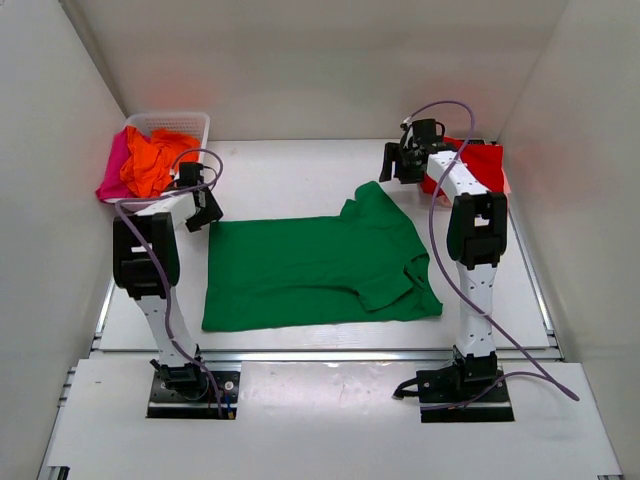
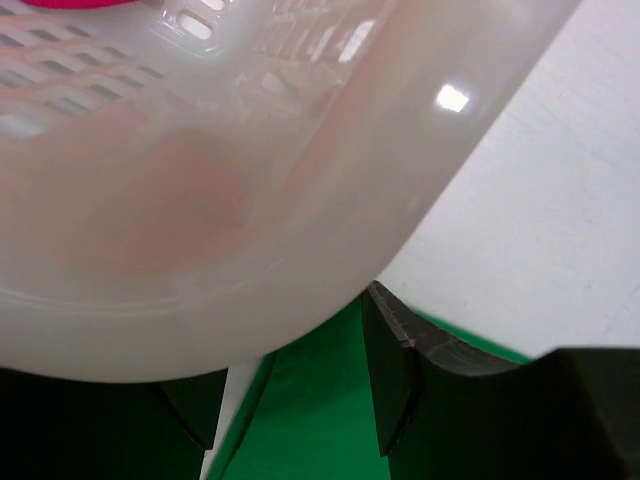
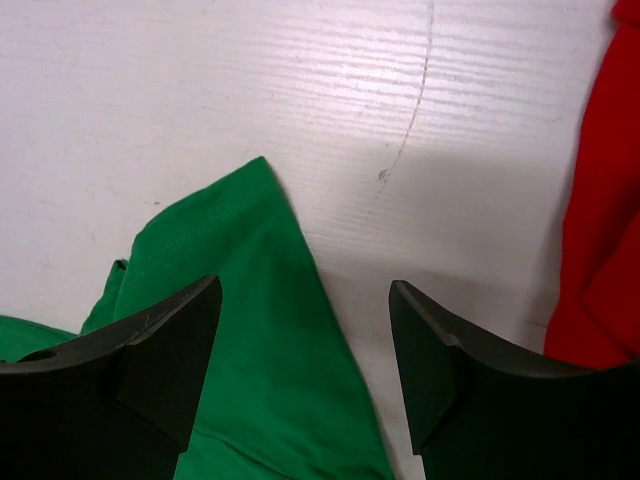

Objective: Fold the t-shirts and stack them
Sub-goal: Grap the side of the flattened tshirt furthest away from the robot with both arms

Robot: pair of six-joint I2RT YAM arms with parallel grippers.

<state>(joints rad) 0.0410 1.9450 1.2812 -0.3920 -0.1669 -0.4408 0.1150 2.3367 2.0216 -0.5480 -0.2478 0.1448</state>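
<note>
A bright green t-shirt lies spread flat across the middle of the table, one sleeve pointing toward the back. My left gripper hovers open over the shirt's back-left corner. In the left wrist view that gripper has green cloth below its empty gap. My right gripper stands open just above the back sleeve, holding nothing. A red t-shirt lies at the back right, and shows at the right edge of the right wrist view. Orange and magenta-pink t-shirts are in the basket.
The white lattice basket stands at the back left, and its wall sits very close in front of the left wrist camera. White walls enclose the table on three sides. The right arm's cable loops above the red shirt.
</note>
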